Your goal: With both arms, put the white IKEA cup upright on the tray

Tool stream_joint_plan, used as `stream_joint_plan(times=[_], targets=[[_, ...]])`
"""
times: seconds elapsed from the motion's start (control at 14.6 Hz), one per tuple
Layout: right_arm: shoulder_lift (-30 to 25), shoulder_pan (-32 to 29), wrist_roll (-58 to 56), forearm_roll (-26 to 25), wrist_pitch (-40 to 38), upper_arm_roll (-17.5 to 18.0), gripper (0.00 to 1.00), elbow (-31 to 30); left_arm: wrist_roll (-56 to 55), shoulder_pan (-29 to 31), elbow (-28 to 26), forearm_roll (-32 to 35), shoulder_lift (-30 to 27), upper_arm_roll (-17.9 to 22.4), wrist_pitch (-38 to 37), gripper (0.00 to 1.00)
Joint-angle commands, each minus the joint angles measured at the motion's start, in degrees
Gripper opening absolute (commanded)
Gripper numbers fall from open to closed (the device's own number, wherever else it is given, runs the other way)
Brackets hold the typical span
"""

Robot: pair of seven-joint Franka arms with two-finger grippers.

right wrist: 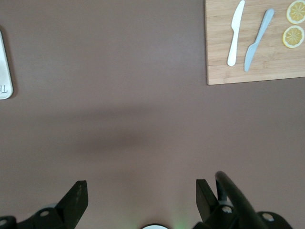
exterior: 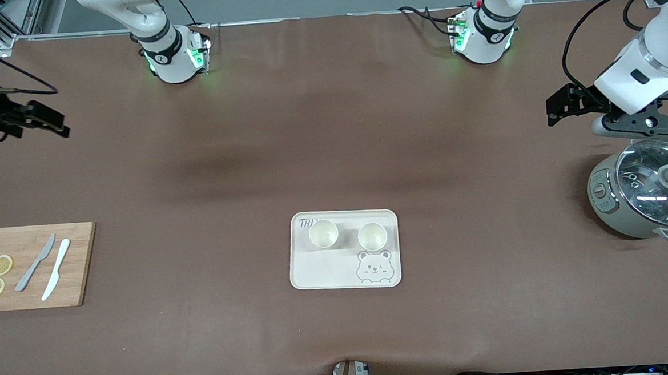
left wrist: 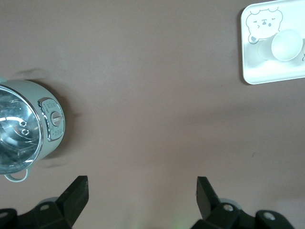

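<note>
1. The desk (exterior: 332,153) carried everything; I judged the task complete or nearly so, since nothing was held.
2. The left gripper (left wrist: 142,191) hung over bare desk beside the pot (exterior: 643,197) at the left arm's end, fingers (left wrist: 76,193) spread wide and empty.
3. The right gripper (right wrist: 140,191) hung over bare desk at the right arm's end, fingers (right wrist: 76,195) likewise apart and empty. Both arms were clear of the tray, which kept the cups undisturbed.
4. The cutting board (exterior: 29,266) held two knives and lemon slices, untouched.
5. The tray (exterior: 327,276) lay near the front camera, midway between the arms.
6. Two white cups (exterior: 324,234) (exterior: 372,236) stood upright, mouths up, side by side on the tray, above the bear drawing (exterior: 373,266).
</note>
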Motion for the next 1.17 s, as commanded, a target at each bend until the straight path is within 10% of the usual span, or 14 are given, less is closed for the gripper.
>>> stream_joint_plan(times=[0.0, 1.1], targets=[[-1.35, -0.75, -0.85, -0.17, 0.2, 0.94, 1.0, -0.91, 0.02, 0.15, 0.56, -0.07, 0.02, -0.31, 0.13, 1.0], [-0.91, -0.75, -0.23, -0.09, -1.2, 2.0, 1.0, 2.07, -0.78, 0.15, 0.39, -0.07, 0.02, -0.31, 0.04, 1.0]])
